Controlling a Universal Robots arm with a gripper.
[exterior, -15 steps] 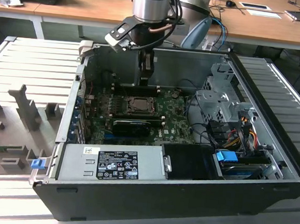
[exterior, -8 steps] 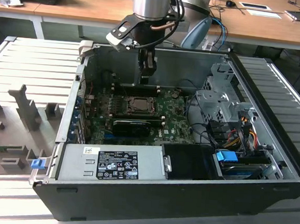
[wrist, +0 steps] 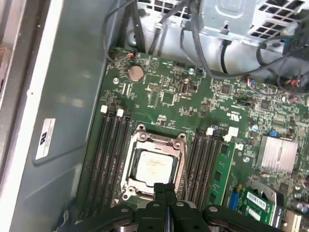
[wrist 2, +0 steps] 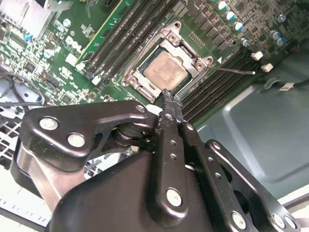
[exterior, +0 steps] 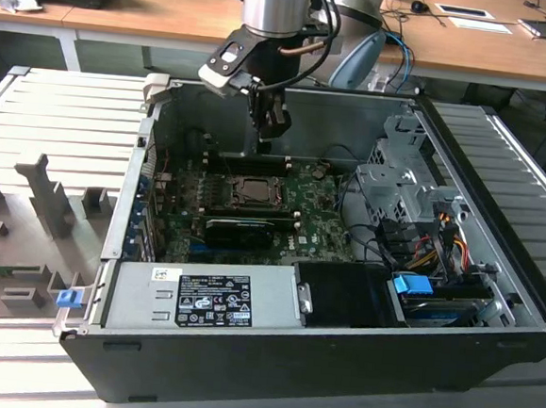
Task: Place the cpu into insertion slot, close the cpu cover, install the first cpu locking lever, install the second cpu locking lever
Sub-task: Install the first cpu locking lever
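The cpu lies flat in the insertion slot on the green board. Its pale face shows through the window of the cpu cover, which lies down over it as a silvery frame. A thin metal lever sticks out sideways from one socket corner. My gripper hangs a little above the socket's edge, fingers pressed together with nothing between them.
The open case holds a grey power-supply box at the front, a black expansion-card bar, a metal drive cage and loose cables. Memory slots flank the socket. A finned heat sink stands nearby.
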